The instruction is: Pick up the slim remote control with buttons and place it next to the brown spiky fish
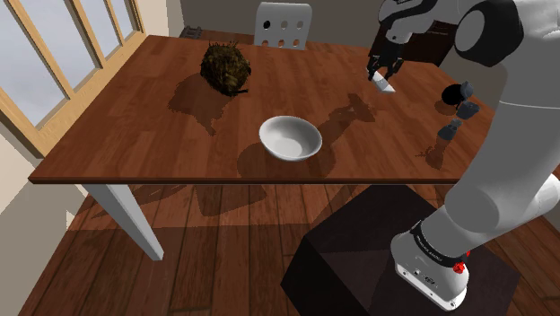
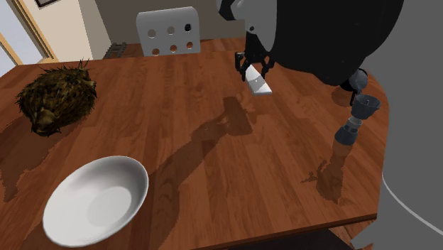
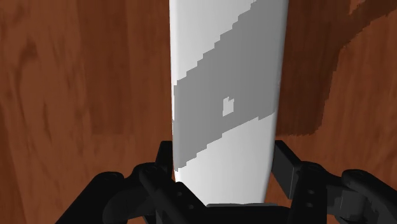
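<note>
Working over a brown wooden table (image 1: 135, 135), broad enough to keep the things on it well apart. Reaching across it with the white arm (image 1: 503, 179) from the dark stand (image 1: 359, 260) at the shoulder view's lower right. Beyond the far edge, a white chair back (image 1: 283, 24) with round holes.

Near the front edge, a white bowl (image 1: 290, 138), lying roughly between the gripper's side and the goal, so probably something to carry over or around. Toward the far side at the shoulder view's left, the brown spiky fish (image 1: 225, 67), resting on the wood with bare table on every side; room for a set-down almost anywhere beside it, by the look of it. Off at the shoulder view's right, a small dark blue-grey jointed object (image 1: 456, 109), apart from the rest and seemingly no part of the job.

Clamped on the slim white remote (image 2: 259, 84) with the black gripper (image 2: 253, 65). In the wrist view, both fingers (image 3: 287, 173) pressed against the sides of the remote's near end, its body running straight away from the hand. No buttons to make out, just a grey band across the white. Hanging clear of the table, judging by the shadow thrown apart from it on the wood: raised, presumably, to travel without dragging. Well apart from the fish; pick-up apparently done, carry and placing not yet.
</note>
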